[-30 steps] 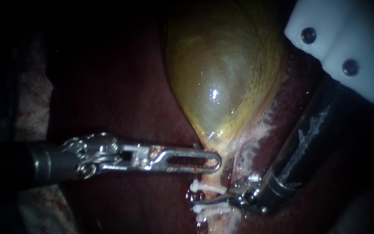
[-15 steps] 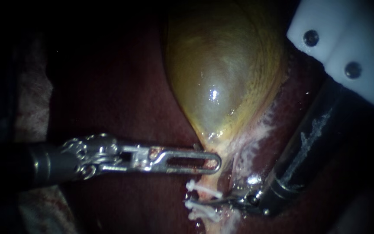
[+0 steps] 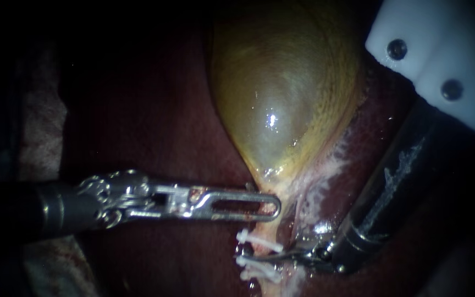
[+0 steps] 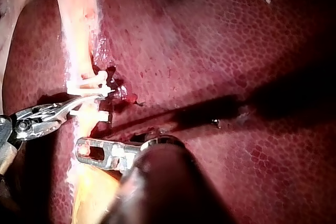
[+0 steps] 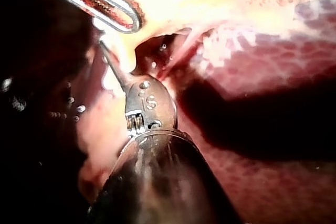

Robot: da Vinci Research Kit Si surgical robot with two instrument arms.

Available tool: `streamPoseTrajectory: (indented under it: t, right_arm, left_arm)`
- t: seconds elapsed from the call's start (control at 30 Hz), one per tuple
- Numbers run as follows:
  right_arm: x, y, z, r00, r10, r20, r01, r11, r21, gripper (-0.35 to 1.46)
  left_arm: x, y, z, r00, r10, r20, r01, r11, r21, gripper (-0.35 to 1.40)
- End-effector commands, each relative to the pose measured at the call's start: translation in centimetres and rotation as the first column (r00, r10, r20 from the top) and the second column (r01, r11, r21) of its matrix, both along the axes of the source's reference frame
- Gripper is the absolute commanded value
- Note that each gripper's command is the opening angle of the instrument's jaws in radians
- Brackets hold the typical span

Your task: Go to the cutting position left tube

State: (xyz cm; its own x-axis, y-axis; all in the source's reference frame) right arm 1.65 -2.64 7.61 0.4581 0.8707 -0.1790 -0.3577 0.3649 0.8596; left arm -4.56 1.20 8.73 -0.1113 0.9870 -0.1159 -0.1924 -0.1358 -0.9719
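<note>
It's a surgical bench: a liver [image 4: 236,51] and gallbladder [image 3: 281,99] lie lit by the endoscope. White clips [image 3: 257,242] sit on a tube [image 4: 81,64]. The left instrument [image 3: 273,206] and right instrument [image 3: 243,257] reach in on thin shafts.

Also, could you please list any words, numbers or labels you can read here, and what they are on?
Stamped mark on the metal joint of the right instrument: too small and blurred to read.
No text on the clips, the white block or the gallbladder.
</note>
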Motion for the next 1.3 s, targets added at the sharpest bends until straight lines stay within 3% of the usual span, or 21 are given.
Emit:
streamPoseTrajectory:
  t: [0.03,0.07,0.13,0.2,0.57,0.9,0.97,1.07,1.1,1.13,1.17,1.2,1.3]
  right_arm:
    - [0.02,-0.01,0.0,1.0,0.003,0.0,-0.003,1.0,0.001,0.27]
    - [0.03,-0.01,0.0,1.0,0.008,-0.004,-0.008,1.0,0.0,0.56]
    - [0.05,-0.01,0.0,0.9999,0.015,-0.009,-0.015,1.0,-0.002,0.94]
    - [0.07,-0.03,0.01,0.9994,0.028,-0.022,-0.028,1.0,-0.006,1.14]
    - [0.17,-0.05,0.04,0.9991,0.036,-0.025,-0.036,0.999,-0.007,1.19]
    - [0.13,0.03,0.11,0.9974,0.071,-0.013,-0.071,0.997,-0.031,1.13]
    - [0.11,0.03,0.11,0.9974,0.071,-0.012,-0.072,0.997,-0.032,1.08]
    - [0.1,0.03,0.12,0.9971,0.075,-0.017,-0.075,0.997,-0.033,0.86]
    - [0.1,0.02,0.12,0.9971,0.075,-0.017,-0.075,0.997,-0.033,0.64]
    - [0.1,0.02,0.12,0.9971,0.075,-0.018,-0.075,0.997,-0.034,0.3]
    - [0.09,0.01,0.12,0.9971,0.074,-0.018,-0.075,0.997,-0.034,-0.18]
    - [0.09,0.01,0.12,0.997,0.076,-0.016,-0.076,0.996,-0.036,-0.35]
    - [0.09,0.0,0.11,0.997,0.075,-0.017,-0.076,0.996,-0.036,-0.35]
  left_arm:
    - [0.0,0.0,0.0,1.0,0.0,0.0,0.0,1.0,0.0,-0.35]
    - [0.0,0.0,0.0,1.0,0.0,0.0,0.0,1.0,0.0,-0.35]
    - [0.0,0.0,0.0,1.0,0.0,0.0,0.0,1.0,0.0,-0.35]
    - [0.0,0.0,0.0,1.0,0.0,0.0,0.0,1.0,0.0,-0.35]
    - [0.0,0.0,0.0,1.0,0.0,0.0,0.0,1.0,0.0,-0.35]
    - [0.0,0.0,0.0,1.0,0.0,0.0,0.0,1.0,0.0,-0.35]
    - [0.0,0.0,0.0,1.0,0.0,0.001,0.0,1.0,0.0,-0.35]
    - [0.0,0.0,0.0,1.0,0.0,0.001,0.0,1.0,0.0,-0.35]
    - [0.0,0.0,0.0,1.0,0.0,0.001,0.0,1.0,0.0,-0.35]
    - [0.0,0.0,0.0,1.0,0.0,0.001,0.0,1.0,0.0,-0.35]
    - [0.0,0.0,0.0,1.0,0.0,0.001,0.0,1.0,0.0,-0.35]
    - [0.0,0.0,0.0,1.0,0.0,0.001,0.0,1.0,0.0,-0.35]
    - [0.0,0.0,0.0,1.0,0.0,0.001,0.0,1.0,0.0,-0.35]
